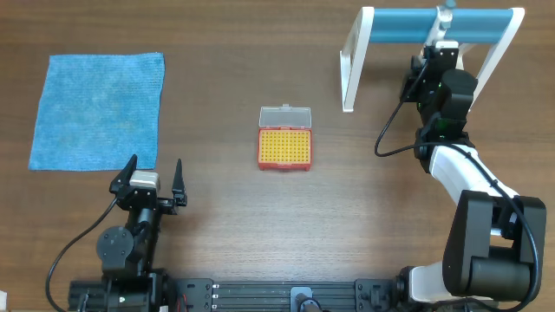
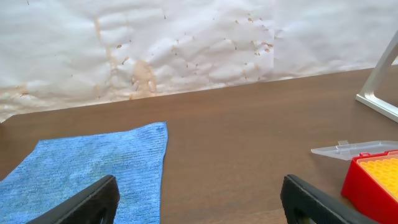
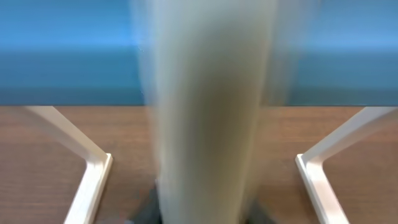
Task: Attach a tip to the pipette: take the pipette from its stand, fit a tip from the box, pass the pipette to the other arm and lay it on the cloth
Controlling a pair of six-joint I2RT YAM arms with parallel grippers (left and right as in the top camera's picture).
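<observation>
The pipette (image 3: 205,93) hangs upright from the stand's blue bar (image 1: 408,24) at the back right; its pale top (image 1: 446,12) pokes above the bar. My right gripper (image 1: 434,62) is at the stand, shut on the pipette body, with dark fingers (image 3: 148,208) pressed against its sides. The red tip box (image 1: 284,149) with yellow tips sits mid-table, its clear lid folded back; it also lies near the left wrist camera as the tip box (image 2: 373,180). The blue cloth (image 1: 97,111) lies flat at the left. My left gripper (image 1: 154,166) stands open and empty just in front of the cloth (image 2: 81,168).
The stand's white legs (image 1: 349,69) rest on the table at the back right, one on each side of the pipette (image 3: 90,186). A black cable loops beside the right arm (image 1: 386,139). Bare wooden table (image 1: 217,217) lies between the box and the arms.
</observation>
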